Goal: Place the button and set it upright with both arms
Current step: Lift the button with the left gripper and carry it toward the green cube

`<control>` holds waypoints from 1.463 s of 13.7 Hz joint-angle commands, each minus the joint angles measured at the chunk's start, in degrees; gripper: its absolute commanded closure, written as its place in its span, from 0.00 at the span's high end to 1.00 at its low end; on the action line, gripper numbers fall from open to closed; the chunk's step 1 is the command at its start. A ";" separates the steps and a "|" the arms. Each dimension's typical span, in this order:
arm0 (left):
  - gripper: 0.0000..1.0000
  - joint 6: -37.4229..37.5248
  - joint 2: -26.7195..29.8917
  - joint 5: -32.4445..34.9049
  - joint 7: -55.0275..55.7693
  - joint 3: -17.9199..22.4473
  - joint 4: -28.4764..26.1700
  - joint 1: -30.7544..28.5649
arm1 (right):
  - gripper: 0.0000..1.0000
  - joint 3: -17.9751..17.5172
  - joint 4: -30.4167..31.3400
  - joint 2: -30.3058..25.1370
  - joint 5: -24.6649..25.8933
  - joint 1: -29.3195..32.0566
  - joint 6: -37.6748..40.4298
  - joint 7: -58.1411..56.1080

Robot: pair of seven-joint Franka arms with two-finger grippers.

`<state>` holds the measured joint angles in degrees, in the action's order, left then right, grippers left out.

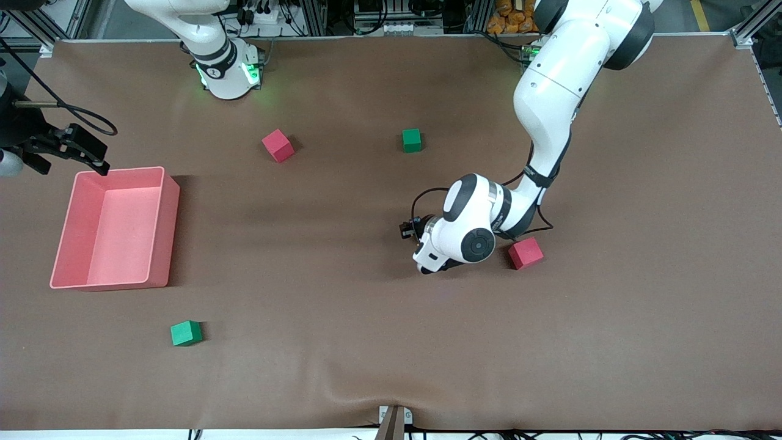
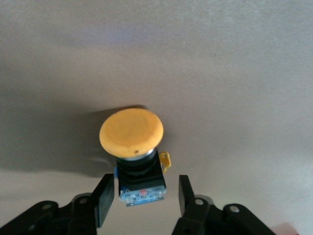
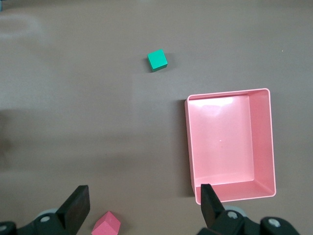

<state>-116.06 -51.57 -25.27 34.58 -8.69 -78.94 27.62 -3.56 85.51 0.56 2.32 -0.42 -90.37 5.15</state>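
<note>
My left gripper (image 2: 142, 198) is low over the middle of the brown bench (image 1: 342, 287), wrist bent down. The button (image 2: 133, 147) sits between my left fingers (image 2: 103, 198): orange cap pointing away from my palm, black body with the blue end nearest it. The fingers stand either side of the black body with a small gap on each side, so not touching, nothing grasped. The button lies on the bench; I can't tell if it is upright or tipped. In the front view my wrist hides it.

A red cube (image 1: 526, 253) sits just beside my left wrist, toward the left arm's end.

My right gripper (image 3: 144, 205) waits up in the air beside the pink bin (image 1: 116, 227), at the right arm's end, fingers spread wide and empty. A green cube (image 3: 157, 59) and another red cube (image 3: 106, 225) lie on the bench below it, the red one between my right fingers in that view.
</note>
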 commanded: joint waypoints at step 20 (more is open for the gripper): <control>0.00 -7.86 1.91 1.36 23.41 1.04 3.01 5.42 | 1.00 0.31 -1.13 0.41 -1.35 -0.45 1.07 -0.67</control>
<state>-122.66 -51.73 -25.23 54.24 -8.21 -75.60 32.47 -3.48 85.49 0.56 2.19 -0.44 -90.29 5.11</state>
